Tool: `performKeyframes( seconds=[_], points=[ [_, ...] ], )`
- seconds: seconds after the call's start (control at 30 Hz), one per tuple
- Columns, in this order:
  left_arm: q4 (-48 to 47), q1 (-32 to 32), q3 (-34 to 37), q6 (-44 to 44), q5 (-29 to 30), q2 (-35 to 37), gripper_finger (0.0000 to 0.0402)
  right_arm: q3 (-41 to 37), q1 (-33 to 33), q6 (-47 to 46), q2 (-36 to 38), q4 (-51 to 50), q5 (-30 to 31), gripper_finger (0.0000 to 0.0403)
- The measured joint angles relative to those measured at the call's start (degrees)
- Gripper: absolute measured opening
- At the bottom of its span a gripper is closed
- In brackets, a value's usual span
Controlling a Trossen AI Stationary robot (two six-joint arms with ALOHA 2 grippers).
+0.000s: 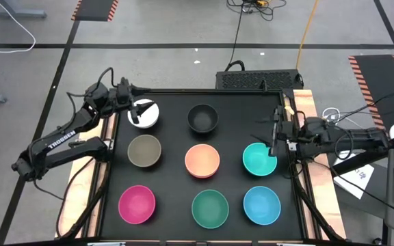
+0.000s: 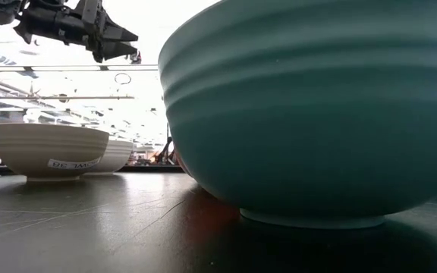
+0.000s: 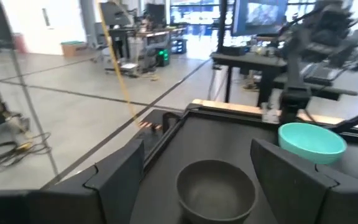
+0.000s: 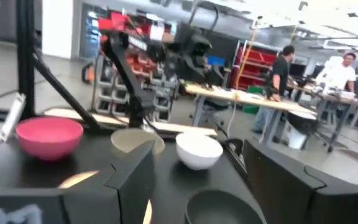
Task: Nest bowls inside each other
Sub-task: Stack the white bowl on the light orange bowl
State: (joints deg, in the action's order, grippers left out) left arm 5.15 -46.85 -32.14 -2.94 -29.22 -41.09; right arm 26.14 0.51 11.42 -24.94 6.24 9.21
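— Across the black table (image 1: 169,205), seen from above, what surrounds the bowls?

— Eight bowls sit apart in rows: white bowl (image 1: 144,114) and black bowl (image 1: 202,117) along the far edge, olive-tan bowl (image 1: 144,150), peach bowl (image 1: 202,160) and teal bowl (image 1: 259,158) in the middle, magenta bowl (image 1: 137,203), green bowl (image 1: 210,208) and blue bowl (image 1: 261,205) along the near edge. A black perforated case (image 1: 258,79) lies just beyond the far edge; papers (image 1: 353,176) lie off the right edge.

— And the grippers?

— The left gripper (image 1: 140,111) hangs over the white bowl near the far left corner, the arm lettered "TROSSEN". The right gripper (image 1: 273,140) sits at the right edge, just over the teal bowl's far rim. Nothing lies between either gripper and its bowl.

— At table height?

— The green bowl (image 2: 317,114) fills most of the view, blocking much behind it. The olive-tan bowl (image 2: 50,150) stands further off, wearing a sticker too blurred to read, with one gripper (image 2: 120,42) overhead.

— Left wrist?

— Its fingers (image 3: 117,177) are spread wide, empty, with the black bowl (image 3: 216,190) ahead between them and the teal bowl (image 3: 311,142) beyond.

— Right wrist?

— Fingers (image 4: 132,174) likewise spread and empty. The magenta bowl (image 4: 49,137), white bowl (image 4: 199,150) and black bowl (image 4: 219,208) show ahead; people (image 4: 283,74) stand at benches in the room.
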Motion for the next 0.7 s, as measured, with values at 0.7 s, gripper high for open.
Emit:
performKeyframes(
  seconds=[0.7],
  points=[
    [-16.7, -9.5, 0.0, -3.1, 3.7, -5.5, 0.0299, -9.2, -4.0, -9.0, 1.3, 1.8, -3.5, 0.0236]
  ],
)
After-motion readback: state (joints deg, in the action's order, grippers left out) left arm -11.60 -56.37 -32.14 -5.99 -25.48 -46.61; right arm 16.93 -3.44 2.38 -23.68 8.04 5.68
